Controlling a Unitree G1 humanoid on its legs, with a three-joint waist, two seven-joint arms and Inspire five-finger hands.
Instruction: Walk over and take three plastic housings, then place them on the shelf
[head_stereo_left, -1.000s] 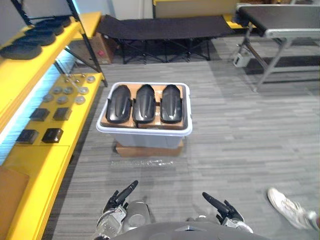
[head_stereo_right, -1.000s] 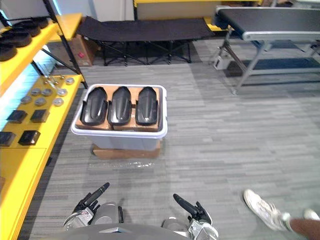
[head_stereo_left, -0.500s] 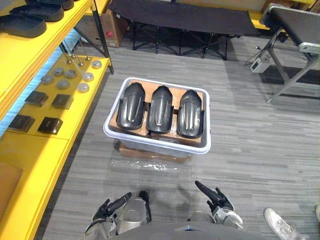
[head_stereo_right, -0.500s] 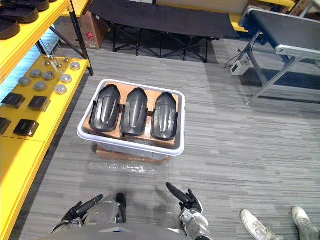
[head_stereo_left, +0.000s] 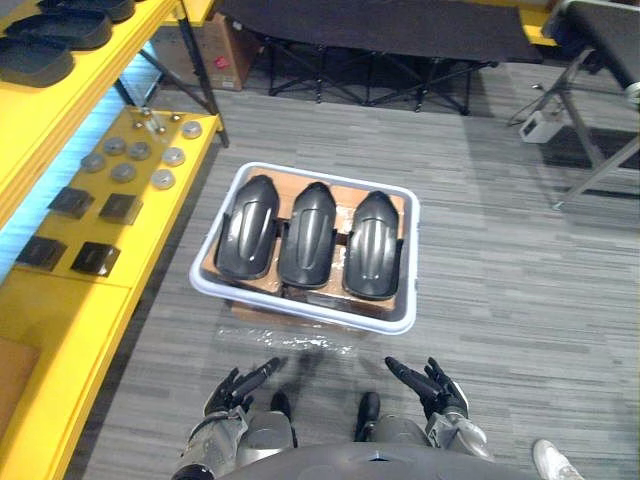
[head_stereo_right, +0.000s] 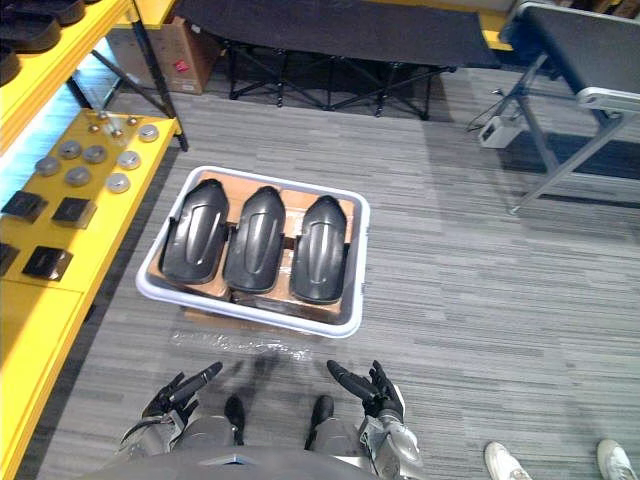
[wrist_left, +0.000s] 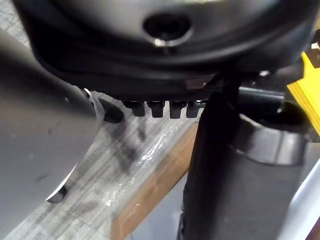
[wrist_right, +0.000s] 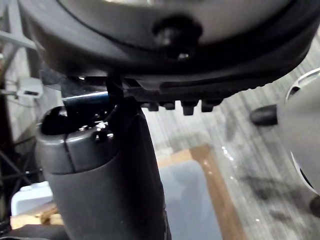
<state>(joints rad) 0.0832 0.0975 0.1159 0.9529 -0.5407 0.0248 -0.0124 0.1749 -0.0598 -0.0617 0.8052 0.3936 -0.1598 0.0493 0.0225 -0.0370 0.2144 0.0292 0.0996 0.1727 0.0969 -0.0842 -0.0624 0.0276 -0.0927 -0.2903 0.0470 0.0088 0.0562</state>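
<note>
**Squaring up to the bin before the first pick**

Three housings are lying side by side in a pale bin (head_stereo_left: 300, 306) on the floor: the left housing (head_stereo_left: 247, 228) by the bin's left edge, the middle housing (head_stereo_left: 305, 234) beside it, and the right housing (head_stereo_left: 372, 243) near the right edge. All three are sitting hollow side down on a brown cardboard sheet (head_stereo_left: 342, 195), and their long sides are running from the near rim to the far rim. Something dark is showing beneath them along the near rim, too hidden to identify.

The left hand (head_stereo_left: 237, 388) and the right hand (head_stereo_left: 430, 385) are hanging low just short of the near rim. Both have their fingers straight and spread, and both are holding nothing.

The step in hand is probably the last of the approach. It would go best if the robot is standing square to the near rim and close enough to reach down without stretching. The outer housings are likely the easier first picks, since each has a free side next to the bin wall. The shells look smooth and domed, so a grip across the narrow width should be steadier than one on the crown.

The yellow shelf (head_stereo_left: 60, 330) is running along the robot's left. It is carrying metal discs (head_stereo_left: 140, 165) and small black blocks (head_stereo_left: 85, 258), with bare space nearer the robot. A person's shoe (head_stereo_right: 505, 460) is showing on the floor to the right.
</note>
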